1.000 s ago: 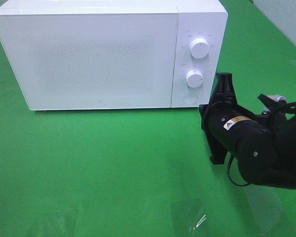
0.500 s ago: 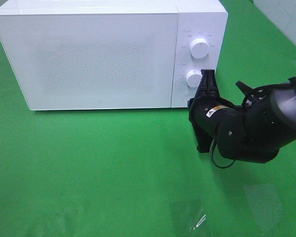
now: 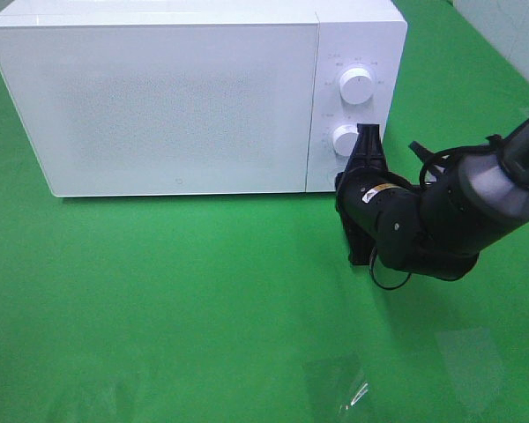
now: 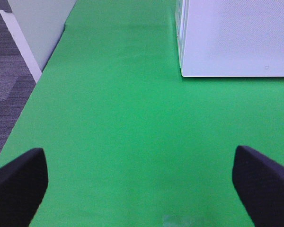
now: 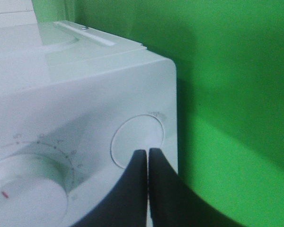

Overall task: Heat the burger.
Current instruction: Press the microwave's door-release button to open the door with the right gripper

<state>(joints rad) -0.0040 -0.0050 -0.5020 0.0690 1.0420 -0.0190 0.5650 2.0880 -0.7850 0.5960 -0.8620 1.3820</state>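
Fingers (image 5: 132, 189) of R gripper (image 5: 147, 152) are pressed together into one blunt tip at the round white btn (image 5: 128, 137), lower right of boxy white microwave (image 3: 176, 97), prob. to pop its shut door; L gripper (image 4: 141, 184) idles w/ fingers spread over green desk (image 4: 132, 118); burger not visible anywhere.

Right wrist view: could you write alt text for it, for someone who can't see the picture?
The right gripper, its black jaws shut together, points its tips at the round button near the corner of a white microwave. A white dial with a red mark sits beside the button, and green tabletop lies behind.
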